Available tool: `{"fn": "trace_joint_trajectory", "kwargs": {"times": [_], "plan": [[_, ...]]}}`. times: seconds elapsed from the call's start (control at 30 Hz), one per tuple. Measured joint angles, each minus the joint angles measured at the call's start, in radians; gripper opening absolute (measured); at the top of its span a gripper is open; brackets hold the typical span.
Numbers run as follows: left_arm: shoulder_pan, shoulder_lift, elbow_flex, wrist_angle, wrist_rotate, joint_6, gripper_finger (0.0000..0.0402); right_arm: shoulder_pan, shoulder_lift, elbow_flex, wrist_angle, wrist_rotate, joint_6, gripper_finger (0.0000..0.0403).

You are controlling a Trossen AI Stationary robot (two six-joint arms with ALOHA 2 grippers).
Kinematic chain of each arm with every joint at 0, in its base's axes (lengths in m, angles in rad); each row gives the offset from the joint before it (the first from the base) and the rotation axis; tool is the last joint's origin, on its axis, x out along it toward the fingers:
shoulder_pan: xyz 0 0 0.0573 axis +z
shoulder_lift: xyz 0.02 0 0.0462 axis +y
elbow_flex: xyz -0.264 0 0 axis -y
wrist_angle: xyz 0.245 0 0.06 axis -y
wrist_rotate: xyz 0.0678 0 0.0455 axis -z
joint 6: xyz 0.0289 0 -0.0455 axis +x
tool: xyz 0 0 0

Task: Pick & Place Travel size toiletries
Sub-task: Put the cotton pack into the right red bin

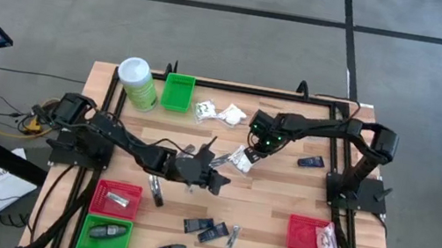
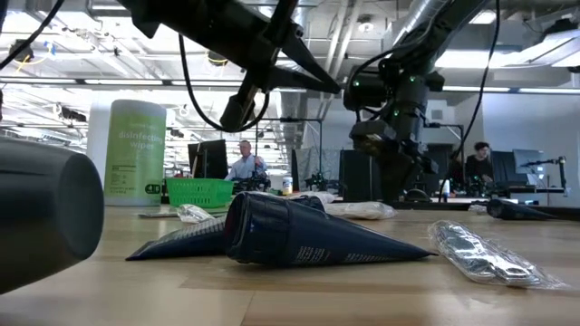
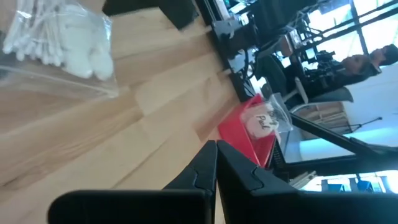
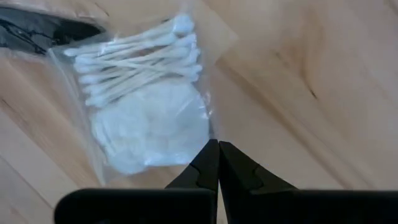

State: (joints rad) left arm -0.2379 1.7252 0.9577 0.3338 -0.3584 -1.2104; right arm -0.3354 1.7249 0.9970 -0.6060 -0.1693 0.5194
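Travel size toiletries lie scattered across the wooden table (image 1: 279,206): white crinkly sachets (image 1: 217,112) near the small green bin (image 1: 178,92), a clear bag of cotton swabs and pads (image 1: 240,159) at mid-table, dark blue packets (image 1: 205,227) toward the near edge, and one more dark packet (image 1: 311,161) off to the right. The right pincer (image 1: 254,150) hangs just above the swab bag (image 4: 146,106), fingers pressed together with nothing between them, tips right at the bag's edge. The left pincer (image 1: 214,176) sits well above bare table just beside that same bag (image 3: 59,43), also closed and empty. A red bin (image 1: 116,199) on the left holds a silvery packet, the green bin below it (image 1: 105,232) a black oval piece, and the right red bin (image 1: 311,234) a clear sachet. The green wipes canister (image 1: 138,82) stands at the far left corner
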Motion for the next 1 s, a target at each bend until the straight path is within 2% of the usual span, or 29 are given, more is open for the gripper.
{"fn": "trace_joint_trajectory", "kwargs": {"times": [0.1,0.4,0.57,0.73,1.0], "plan": [[0.000,0.000,0.000,-0.005,0.000,-0.001,0.0001,0.009,0.000,0.000,0.035,0.003,0.010,0.0000],[0.000,0.000,0.000,-0.009,-0.012,-0.001,0.0001,0.045,0.000,-0.005,-0.002,-0.008,-0.011,0.0000],[0.003,0.000,0.000,-0.012,-0.027,0.000,0.0001,0.054,0.000,-0.003,0.024,0.064,-0.017,0.0000],[0.004,0.000,0.000,-0.013,-0.035,0.001,0.0001,0.041,-0.001,0.028,0.067,0.078,-0.016,0.0000],[0.004,0.000,-0.001,-0.017,-0.034,-0.004,0.0001,0.060,0.131,0.078,0.000,0.066,-0.046,0.0000]]}}
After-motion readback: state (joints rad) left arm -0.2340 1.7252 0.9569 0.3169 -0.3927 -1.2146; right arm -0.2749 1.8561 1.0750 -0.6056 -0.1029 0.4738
